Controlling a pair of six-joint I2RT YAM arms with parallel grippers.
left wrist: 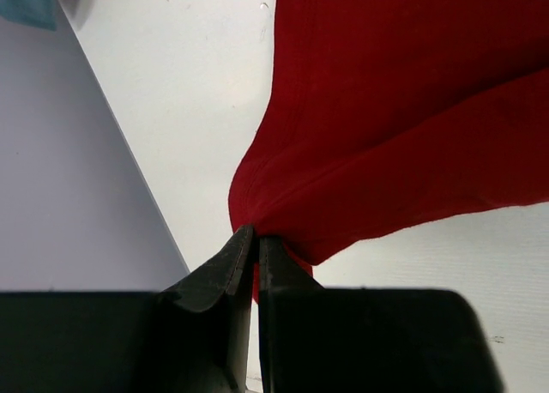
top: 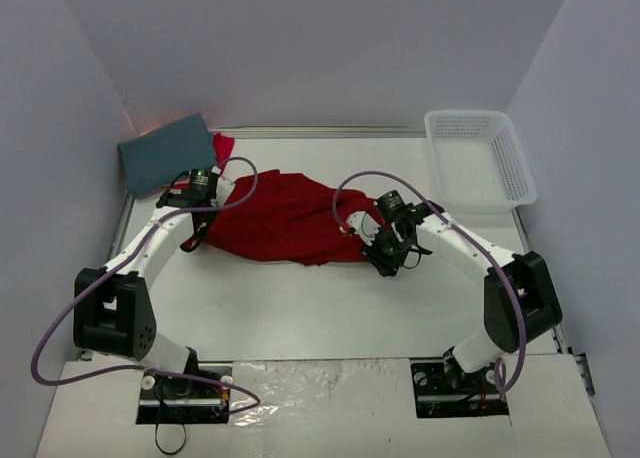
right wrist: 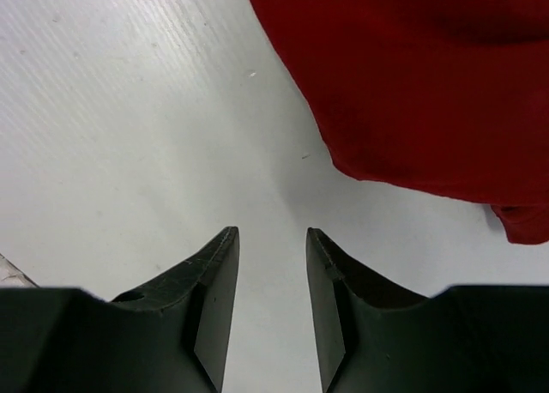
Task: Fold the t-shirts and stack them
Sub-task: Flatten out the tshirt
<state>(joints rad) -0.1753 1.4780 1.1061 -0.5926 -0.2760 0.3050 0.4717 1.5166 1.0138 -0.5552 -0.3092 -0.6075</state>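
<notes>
Three shirts: your deep red t-shirt (top: 285, 218) lies crumpled and unfolded on the table (top: 300, 308). The slate-teal t-shirt (top: 165, 156) sits folded beyond its far-left end, with a pinkish-red t-shirt (top: 224, 144) peeking out just beside that one.
Left gripper: your left gripper (left wrist: 256, 236) is clamped tight on the deep red t-shirt's left edge, with cloth bunched at the tips.
Right gripper: your right gripper (right wrist: 272, 232) stands part-way open with nothing between the jaws, over bare table just off the deep red t-shirt's right hem.
Basket: the white mesh basket (top: 470, 117) sits well off to the far right of the deep red t-shirt.
Risk, right side: if you close those jaws where they hang, they will likely meet on nothing, since the hem lies ahead and off to one side.
Risk, left side: if you pull with the left alone, you will probably drag the shirt into a bunch instead of spreading it, and so thin a pinch may slip.
Writing: you have no brand, label or lettering that can be read in any view.
</notes>
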